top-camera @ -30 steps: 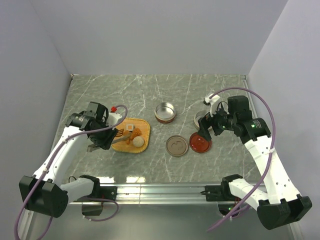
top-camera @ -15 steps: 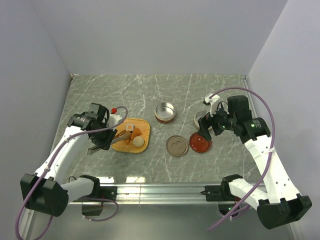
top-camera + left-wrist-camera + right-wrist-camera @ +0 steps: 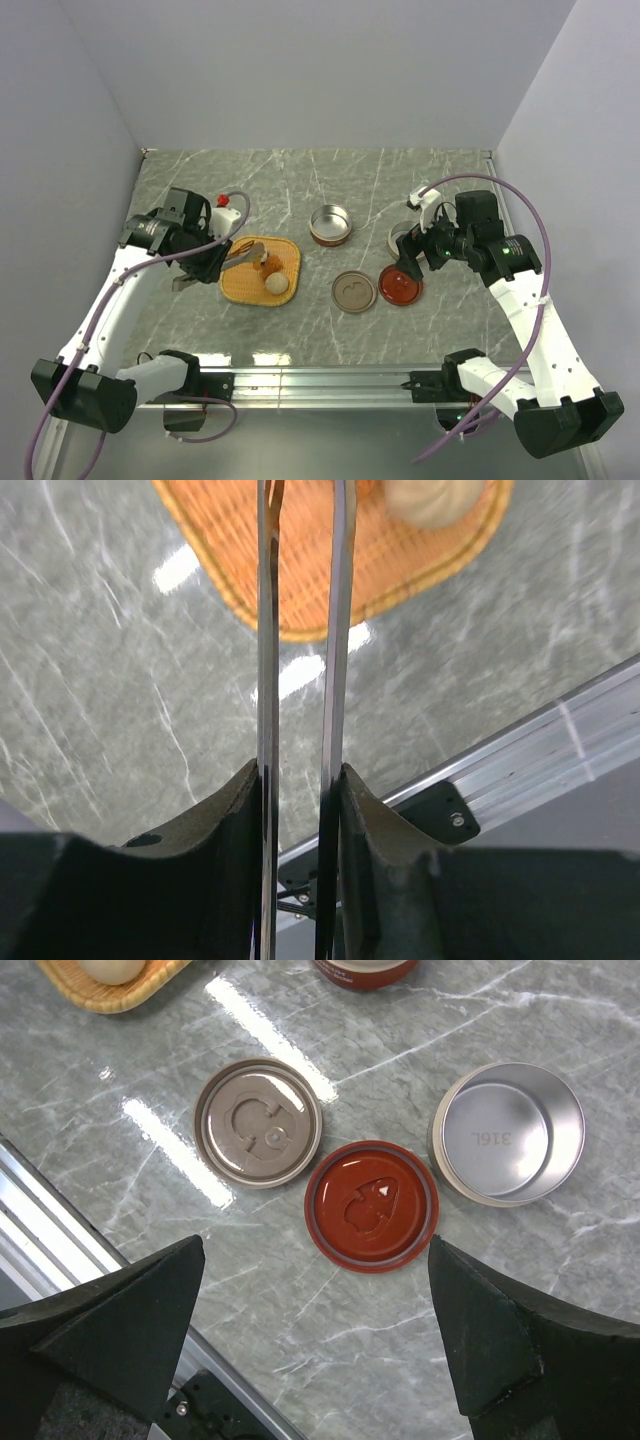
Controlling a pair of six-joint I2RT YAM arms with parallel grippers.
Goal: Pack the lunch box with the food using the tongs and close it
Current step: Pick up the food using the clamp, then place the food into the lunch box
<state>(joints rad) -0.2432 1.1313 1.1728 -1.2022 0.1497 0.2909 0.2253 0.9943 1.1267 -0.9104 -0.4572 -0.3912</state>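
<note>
The slender silver tongs (image 3: 266, 630) sit between my left gripper's (image 3: 300, 810) jaws, which are shut on their two arms. The tongs' (image 3: 243, 257) tips reach over the orange woven tray (image 3: 285, 262). On that tray lie a pale beige ball (image 3: 277, 284) and an orange-brown nugget (image 3: 268, 264) of the food. The ball (image 3: 435, 495) shows at the top edge of the left wrist view. My right gripper (image 3: 315, 1310) hangs open above the red lid (image 3: 372, 1206). The lunch box's steel bowl (image 3: 510, 1132) stands just behind that lid.
A grey-brown lid (image 3: 354, 292) lies left of the red lid (image 3: 400, 286). A second round container with a red band (image 3: 331, 224) stands behind them. The metal rail (image 3: 330, 382) runs along the table's near edge. Walls close in on both sides.
My left gripper has closed on the tongs and moved up, lifting them so they angle over the tray. The right arm has not moved.
</note>
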